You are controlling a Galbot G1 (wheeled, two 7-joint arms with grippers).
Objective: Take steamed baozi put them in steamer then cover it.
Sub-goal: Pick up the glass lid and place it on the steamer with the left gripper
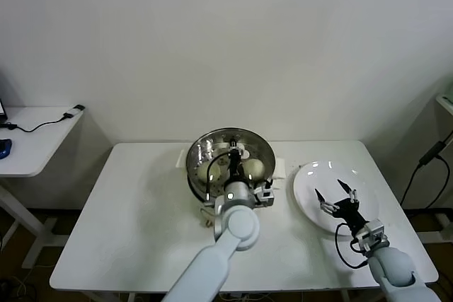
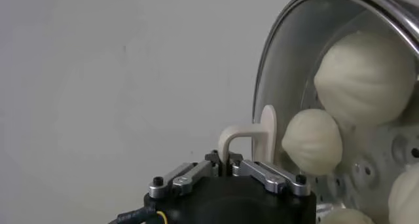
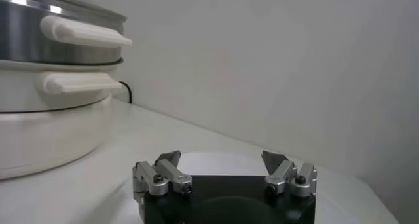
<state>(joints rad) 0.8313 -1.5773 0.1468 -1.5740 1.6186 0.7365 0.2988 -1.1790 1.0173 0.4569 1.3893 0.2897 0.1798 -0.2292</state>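
Note:
The steamer (image 1: pixel 198 175) stands at mid-table on its white pot base (image 3: pixel 46 127). The clear glass cover (image 2: pixel 294 61) lies over its mouth. My left gripper (image 2: pixel 226 163) is shut on the cover's white handle (image 2: pixel 245 137), reaching over the steamer's middle (image 1: pixel 233 164). Through the glass I see several cream-white baozi inside: one large (image 2: pixel 364 78), one next to the handle (image 2: pixel 313 141), another at the edge (image 2: pixel 406 196). Two of these baozi show from above (image 1: pixel 253 168) (image 1: pixel 207 172). My right gripper (image 1: pixel 336 190) hangs open over the white plate (image 1: pixel 311 175), holding nothing.
The white plate (image 3: pixel 216 158) sits to the right of the steamer with no buns on it. The steamer's white side handles (image 3: pixel 85 32) stick out to its left and right. A side table (image 1: pixel 35 139) with cables stands far left. A black cable (image 1: pixel 425 167) hangs at the right.

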